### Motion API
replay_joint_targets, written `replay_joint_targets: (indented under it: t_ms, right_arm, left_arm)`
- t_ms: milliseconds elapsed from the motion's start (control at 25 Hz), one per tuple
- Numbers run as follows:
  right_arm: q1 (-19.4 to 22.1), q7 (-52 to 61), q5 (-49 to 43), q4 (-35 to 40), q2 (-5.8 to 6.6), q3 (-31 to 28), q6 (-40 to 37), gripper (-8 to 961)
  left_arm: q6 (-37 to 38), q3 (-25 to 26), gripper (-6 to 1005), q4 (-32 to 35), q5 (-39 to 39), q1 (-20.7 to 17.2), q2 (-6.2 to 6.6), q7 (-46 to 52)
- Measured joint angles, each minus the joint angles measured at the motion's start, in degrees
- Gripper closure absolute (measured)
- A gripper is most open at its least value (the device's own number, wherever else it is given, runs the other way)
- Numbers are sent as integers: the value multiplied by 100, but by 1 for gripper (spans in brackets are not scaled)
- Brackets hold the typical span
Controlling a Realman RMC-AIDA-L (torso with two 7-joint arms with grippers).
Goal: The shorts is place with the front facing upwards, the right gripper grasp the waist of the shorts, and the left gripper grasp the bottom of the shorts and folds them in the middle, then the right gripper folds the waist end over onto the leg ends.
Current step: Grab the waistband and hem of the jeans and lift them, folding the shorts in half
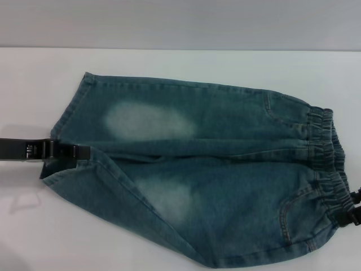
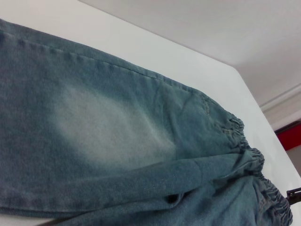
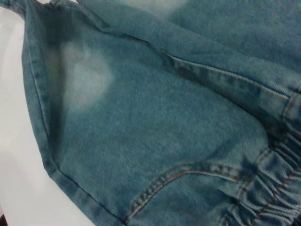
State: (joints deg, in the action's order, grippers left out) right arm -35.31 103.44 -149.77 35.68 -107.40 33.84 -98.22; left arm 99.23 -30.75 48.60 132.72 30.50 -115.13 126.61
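The long blue-green denim shorts are spread on the white surface. The black left end effector is closed on the flat hemmed bottom; the black right end effector is seen at the gathered waistband, its grip undeterminable. No lettering is legible.

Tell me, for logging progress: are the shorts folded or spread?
Spread: the shorts lie flat on the table, both legs side by side, near hem slightly lifted.
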Motion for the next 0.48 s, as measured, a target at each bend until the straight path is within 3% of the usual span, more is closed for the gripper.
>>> replay_joint_targets:
  t_ms: [480]
  right_arm:
    - [-80,-60,76,42,-125,41,-201,151]
  left_arm:
    - [-11,6,960,-10,0,0,-6,-9]
